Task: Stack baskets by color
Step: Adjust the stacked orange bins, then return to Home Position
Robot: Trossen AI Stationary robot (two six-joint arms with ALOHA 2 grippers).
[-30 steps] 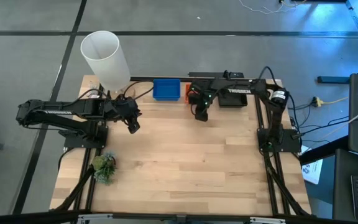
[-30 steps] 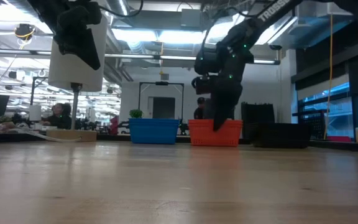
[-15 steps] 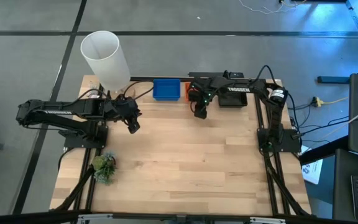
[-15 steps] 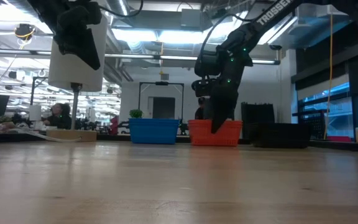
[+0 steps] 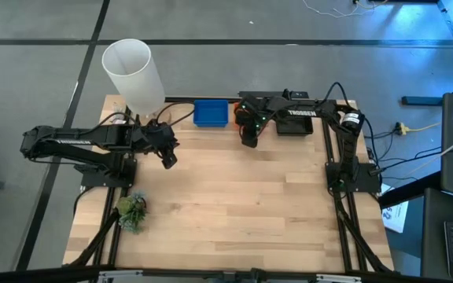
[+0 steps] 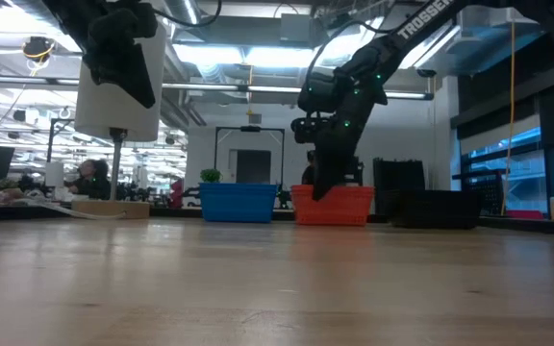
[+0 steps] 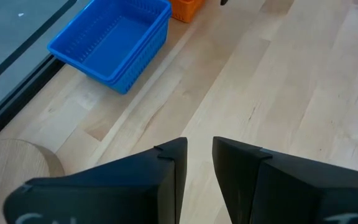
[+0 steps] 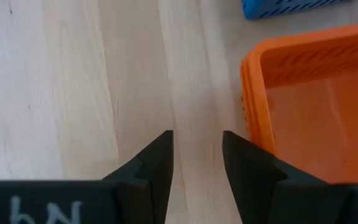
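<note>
Along the table's far edge stand a blue stack of baskets (image 5: 211,113), an orange stack (image 6: 339,205) and a black stack (image 5: 293,124), each resting on its base. My right gripper (image 5: 248,140) hangs open just in front of the orange stack's left end (image 8: 260,93), pointing steeply down, with only bare table between its fingers (image 8: 197,140). My left gripper (image 5: 167,157) waits open over the table's left part, nothing between its fingers (image 7: 199,146); its wrist view shows the blue stack (image 7: 114,43) ahead.
A tall white cylinder (image 5: 132,75) stands at the far left corner, close behind my left arm. A small green plant (image 5: 132,211) sits near the left edge. Bare wood (image 5: 242,212) fills the middle and near part of the table.
My right gripper has tipped, and its fingertips have swung a little toward the table's left, from the front of the orange stack's middle to its left end. The baskets have stayed where they were.
</note>
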